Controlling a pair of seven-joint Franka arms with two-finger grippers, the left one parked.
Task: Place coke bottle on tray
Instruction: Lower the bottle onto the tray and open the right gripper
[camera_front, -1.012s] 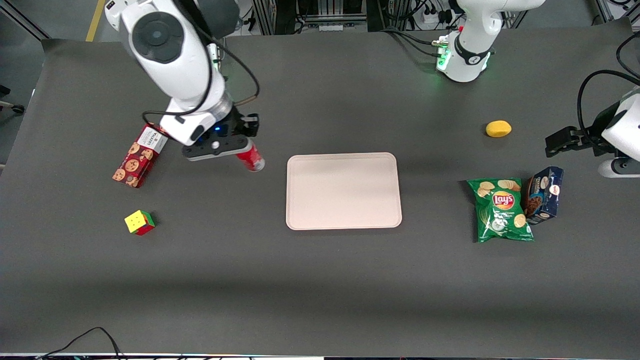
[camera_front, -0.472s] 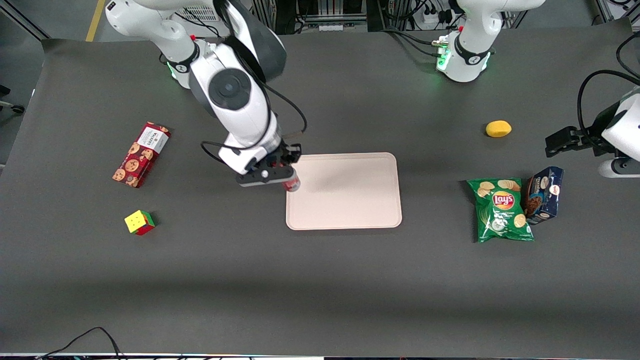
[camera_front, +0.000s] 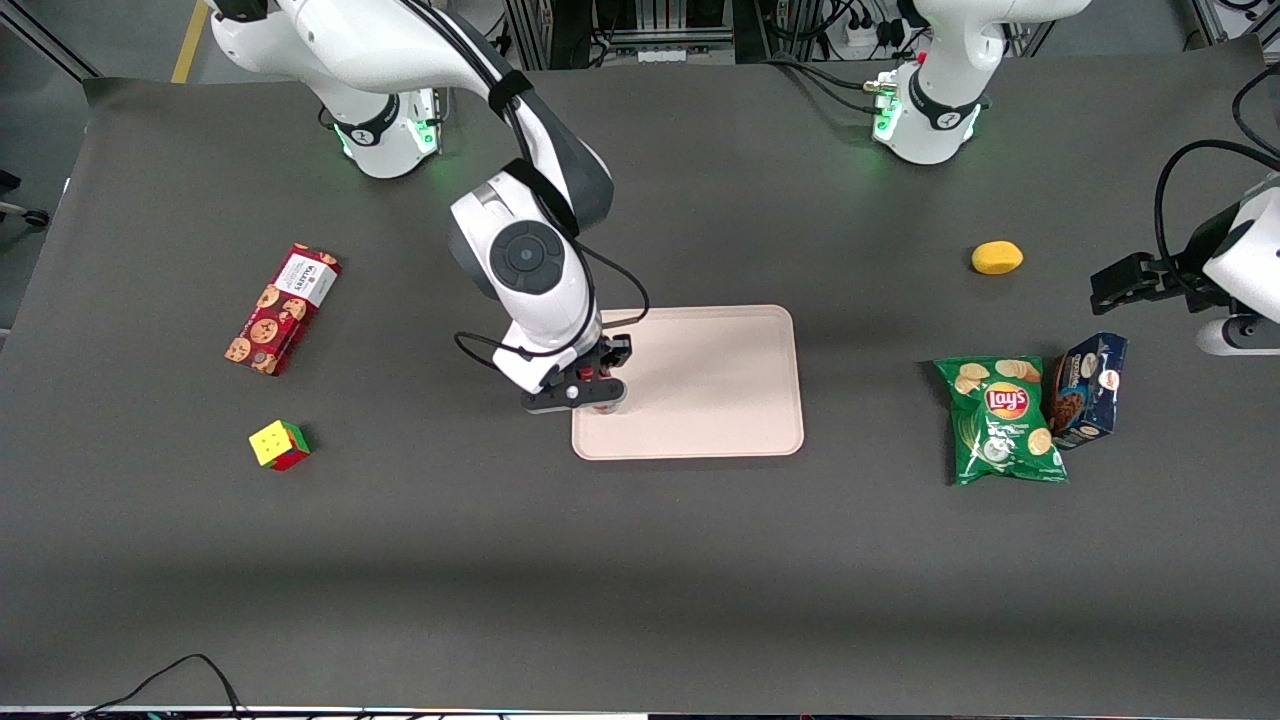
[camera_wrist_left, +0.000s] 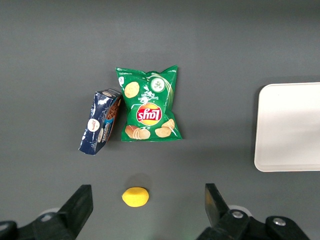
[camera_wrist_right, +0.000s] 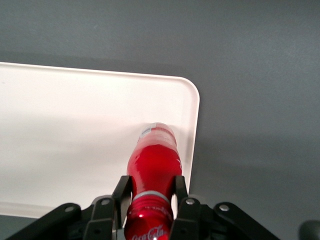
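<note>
Here we saw the end effector (camera_wrist_right: 150, 197) clamped on the coke bottle (camera_wrist_right: 152, 172), its two fingers (camera_wrist_right: 121, 192) pressing the bottle's red body from either side. The bottle hung base-down from the end effector (camera_front: 590, 395), its long axis close to upright, and its clearish base sat over the tray (camera_wrist_right: 75, 125) near a rounded corner, on the side toward the working arm; we could not tell whether it touched. On the dark grey bench (camera_front: 640, 560), the cube (camera_front: 279, 444) and the red cookie box (camera_front: 283, 309) lay toward the working arm's end. The chips bag (camera_front: 1003, 419), blue box (camera_front: 1088, 389) and lemon (camera_front: 997, 257) lay toward the parked arm's end.
</note>
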